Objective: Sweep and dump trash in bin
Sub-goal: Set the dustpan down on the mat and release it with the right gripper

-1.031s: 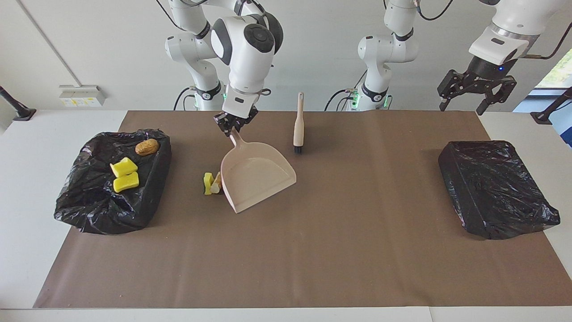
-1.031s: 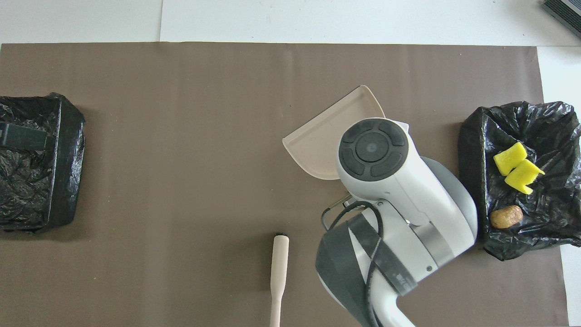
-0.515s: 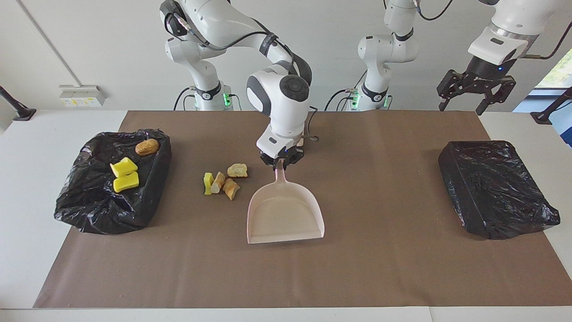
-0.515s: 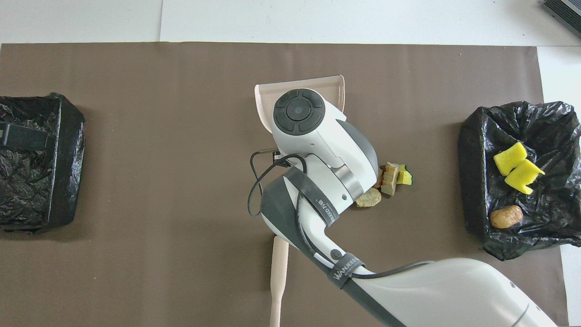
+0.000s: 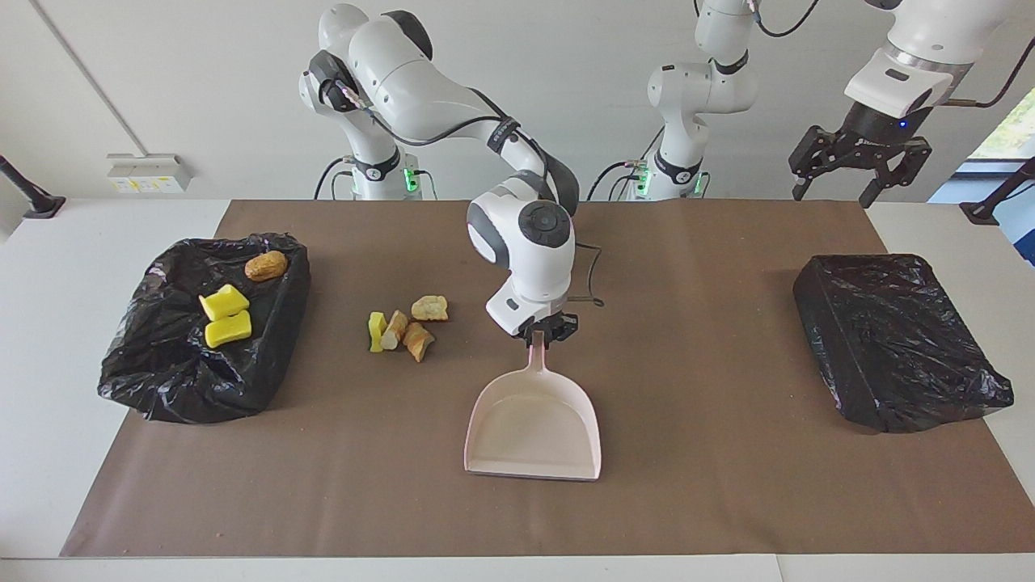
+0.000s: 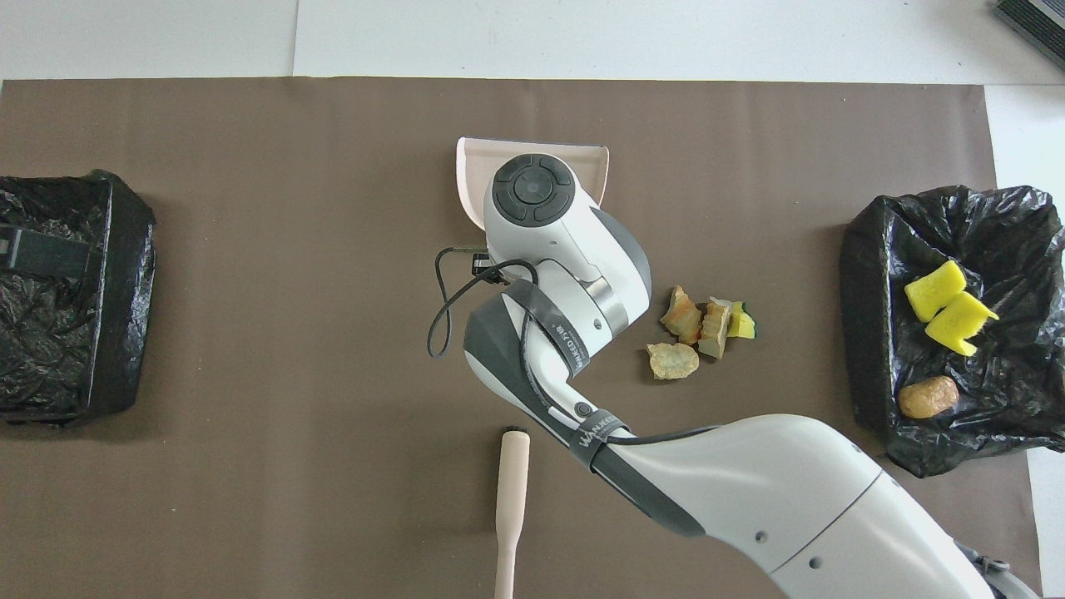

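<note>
Nearby, brush [image 6: 511,491] lies beside trash [image 5: 402,326].

A robotics lab: two Franka arms [image 5: 453,105] behind a paper-covered table [image 5: 687,501].

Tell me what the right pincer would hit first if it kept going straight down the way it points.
The right pincer points down at the dustpan handle, its tips at the handle's upper end. Going straight on, it would likely press that handle first, then the brown mat beneath. Depth is hard to judge here.
</note>
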`<action>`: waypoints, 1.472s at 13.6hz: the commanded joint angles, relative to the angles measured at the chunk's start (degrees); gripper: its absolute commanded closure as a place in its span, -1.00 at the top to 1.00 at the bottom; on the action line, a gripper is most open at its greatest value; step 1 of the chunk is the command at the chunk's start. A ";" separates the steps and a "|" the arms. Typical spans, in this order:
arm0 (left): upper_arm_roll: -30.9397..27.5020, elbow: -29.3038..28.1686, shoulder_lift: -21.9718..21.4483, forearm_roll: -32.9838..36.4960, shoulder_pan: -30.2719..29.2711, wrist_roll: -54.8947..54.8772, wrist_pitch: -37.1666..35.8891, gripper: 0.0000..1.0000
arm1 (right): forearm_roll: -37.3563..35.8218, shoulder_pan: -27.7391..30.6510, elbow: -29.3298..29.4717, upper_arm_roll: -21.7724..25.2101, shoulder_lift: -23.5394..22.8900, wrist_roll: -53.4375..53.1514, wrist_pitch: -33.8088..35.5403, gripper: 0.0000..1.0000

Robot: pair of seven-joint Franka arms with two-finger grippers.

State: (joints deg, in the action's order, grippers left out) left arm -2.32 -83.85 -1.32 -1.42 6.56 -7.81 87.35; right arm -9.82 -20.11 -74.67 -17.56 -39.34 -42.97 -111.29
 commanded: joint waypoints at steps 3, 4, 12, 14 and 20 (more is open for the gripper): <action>0.39 -0.18 -0.71 0.19 0.30 0.25 -1.57 1.00 | 1.39 0.78 -2.23 -0.02 4.95 0.34 4.05 1.00; 0.56 -0.09 -0.62 0.19 0.65 0.17 -1.22 1.00 | 1.74 0.17 -2.49 -0.02 6.71 0.08 6.41 1.00; 0.92 -0.61 2.36 0.27 4.86 0.08 5.62 1.00 | 11.76 -2.98 -17.31 -0.98 22.78 -1.50 17.34 1.00; 0.83 -0.70 5.78 0.71 8.72 0.34 8.70 1.00 | 14.28 -3.97 -30.72 -1.42 29.63 -5.09 7.11 1.00; 0.92 -4.48 12.47 0.36 17.51 5.50 21.44 1.00 | 32.92 -12.83 -59.00 -1.60 44.26 -6.60 -14.90 1.00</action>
State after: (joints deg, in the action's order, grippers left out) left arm -0.57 -87.49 9.61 -1.44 21.26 -5.82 105.29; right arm 18.74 -31.81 -126.62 -19.25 0.24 -48.50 -121.21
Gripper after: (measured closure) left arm 0.000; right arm 0.000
